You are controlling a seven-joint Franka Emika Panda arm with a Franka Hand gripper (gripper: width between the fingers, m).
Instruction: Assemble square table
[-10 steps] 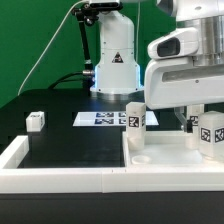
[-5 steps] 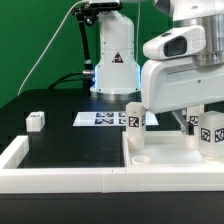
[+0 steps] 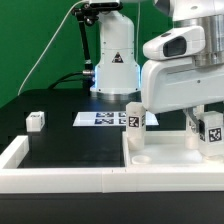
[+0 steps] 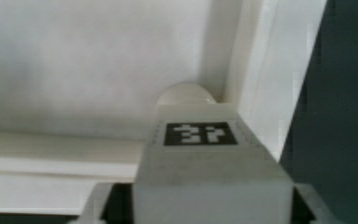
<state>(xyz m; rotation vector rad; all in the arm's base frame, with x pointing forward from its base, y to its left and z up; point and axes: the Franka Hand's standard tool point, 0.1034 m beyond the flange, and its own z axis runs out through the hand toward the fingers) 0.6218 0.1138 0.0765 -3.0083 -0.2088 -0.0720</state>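
The white square slab (image 3: 170, 162) lies at the exterior view's lower right, against the border wall. My gripper (image 3: 209, 118) is shut on a white tagged leg (image 3: 212, 131) and holds it on the slab's right part. In the wrist view the leg (image 4: 202, 150) fills the space between my fingers (image 4: 105, 207), with the slab (image 4: 87, 80) below it. Another tagged leg (image 3: 133, 117) stands upright at the slab's far left corner. An empty round screw socket is in front of it.
The marker board (image 3: 100, 119) lies flat behind the slab. A small white tagged piece (image 3: 36, 121) sits on the black table at the left. The low white border wall (image 3: 60, 180) runs along the front and left. The robot base (image 3: 113, 60) stands at the back.
The arm has stayed in about the same place, but the gripper has turned. The held leg has turned about its own axis.
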